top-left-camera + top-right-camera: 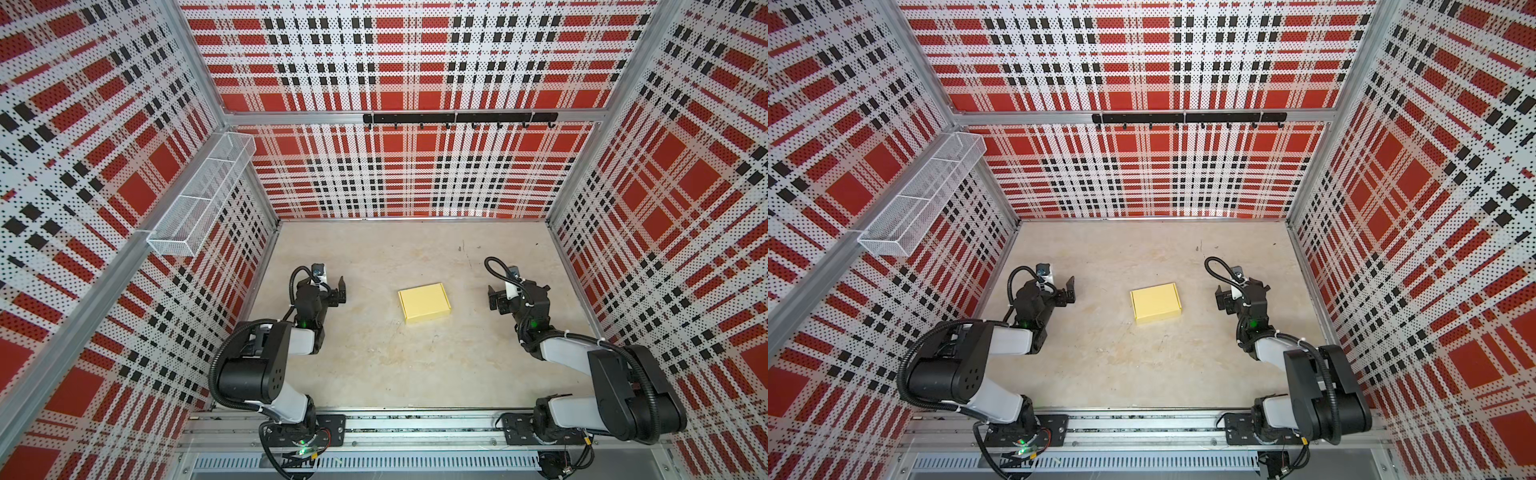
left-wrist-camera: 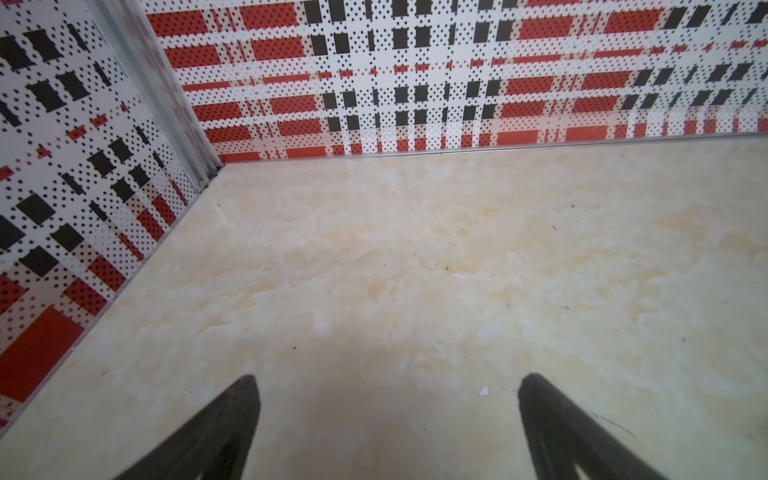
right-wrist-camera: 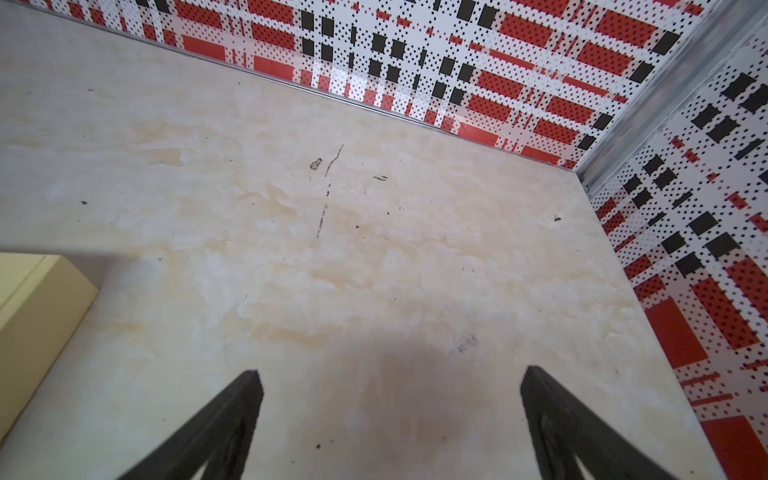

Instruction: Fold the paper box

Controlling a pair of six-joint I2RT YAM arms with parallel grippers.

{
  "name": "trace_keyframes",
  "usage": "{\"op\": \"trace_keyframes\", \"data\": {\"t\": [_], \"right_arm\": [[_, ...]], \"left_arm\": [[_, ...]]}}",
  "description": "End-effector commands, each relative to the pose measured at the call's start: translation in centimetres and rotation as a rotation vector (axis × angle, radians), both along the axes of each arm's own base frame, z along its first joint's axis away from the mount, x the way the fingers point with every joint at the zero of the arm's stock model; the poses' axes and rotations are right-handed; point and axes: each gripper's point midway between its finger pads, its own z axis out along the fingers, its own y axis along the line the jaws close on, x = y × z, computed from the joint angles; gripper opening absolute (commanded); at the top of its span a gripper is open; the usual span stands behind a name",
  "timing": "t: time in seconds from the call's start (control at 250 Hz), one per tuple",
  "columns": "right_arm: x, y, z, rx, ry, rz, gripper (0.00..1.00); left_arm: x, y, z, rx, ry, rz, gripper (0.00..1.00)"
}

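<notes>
The paper box is a small, flat, pale yellow rectangular box lying closed in the middle of the beige table in both top views. Its corner also shows at the edge of the right wrist view, paper box. My left gripper hovers to the box's left, open, with only bare table between its fingers. To the box's right, my right gripper is also open and empty. Neither gripper touches the box.
Plaid perforated walls close in the table on three sides. A white wire basket hangs on the left wall and a black hook rail on the back wall. The arms' mounting rail runs along the front edge.
</notes>
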Motion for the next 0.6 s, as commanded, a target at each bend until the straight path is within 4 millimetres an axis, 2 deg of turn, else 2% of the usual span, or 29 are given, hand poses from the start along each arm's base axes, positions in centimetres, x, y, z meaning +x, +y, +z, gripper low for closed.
{"op": "trace_keyframes", "data": {"t": [0.0, 0.168, 0.304, 0.368, 0.596], "right_arm": [[1.7, -0.5, 2.0, 0.074, -0.122, -0.005, 1.0], [2.1, -1.9, -0.1, 0.112, -0.109, -0.063, 1.0], [2.6, -2.6, -0.2, 0.13, -0.098, -0.089, 1.0], [2.7, -3.7, -0.5, 0.14, -0.069, -0.157, 1.0], [2.7, -3.9, -0.4, 0.143, -0.085, -0.155, 1.0]], "left_arm": [[0.5, -0.1, 0.7, 0.008, -0.021, 0.022, 0.99], [0.2, -0.4, 0.8, 0.047, -0.037, 0.05, 1.0], [0.0, -0.4, 0.9, 0.06, -0.045, 0.06, 0.99], [0.0, -0.5, 0.9, 0.063, -0.046, 0.06, 0.99], [-0.1, -0.5, 1.0, 0.066, -0.055, 0.065, 0.99]]}}
